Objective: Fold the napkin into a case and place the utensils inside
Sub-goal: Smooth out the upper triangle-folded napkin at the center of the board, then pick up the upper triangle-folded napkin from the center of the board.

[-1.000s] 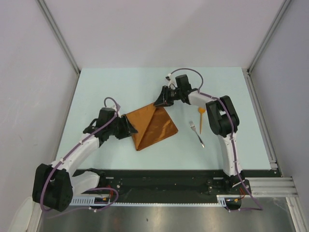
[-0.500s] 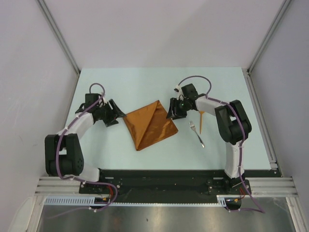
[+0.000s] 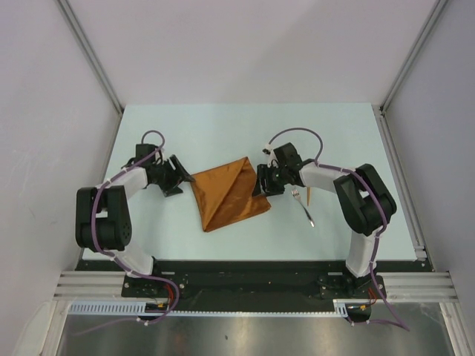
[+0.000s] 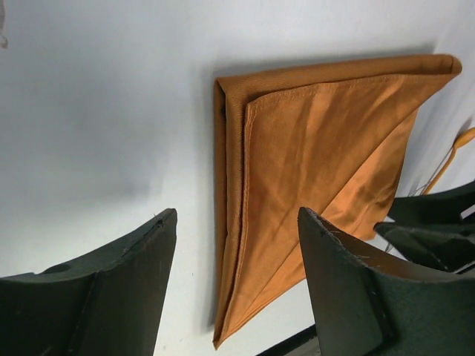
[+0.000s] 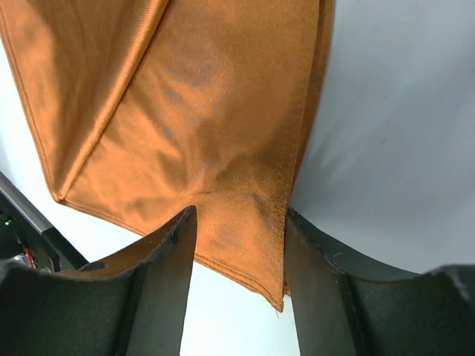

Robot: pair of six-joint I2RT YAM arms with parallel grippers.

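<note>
Left gripper [image 3: 180, 178], clear of the napkin [image 3: 226, 194], and right gripper [image 3: 263, 182], astride its corner, now stand open and empty before grasping it; this fold looks unfinished.

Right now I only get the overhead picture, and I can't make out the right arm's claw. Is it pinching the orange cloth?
Observer: No. Its wrist view shows the right claw with jaws apart. A corner of the napkin lies between its fingers, not squeezed.
Operator: And the other claw?
Observer: The left claw is open too. It is aimed at the napkin's edge and grips nothing.
Operator: Is the cloth a single layer there?
Observer: No. Up close that edge is a fold, with a hemmed upper layer lying just inside it.
</note>
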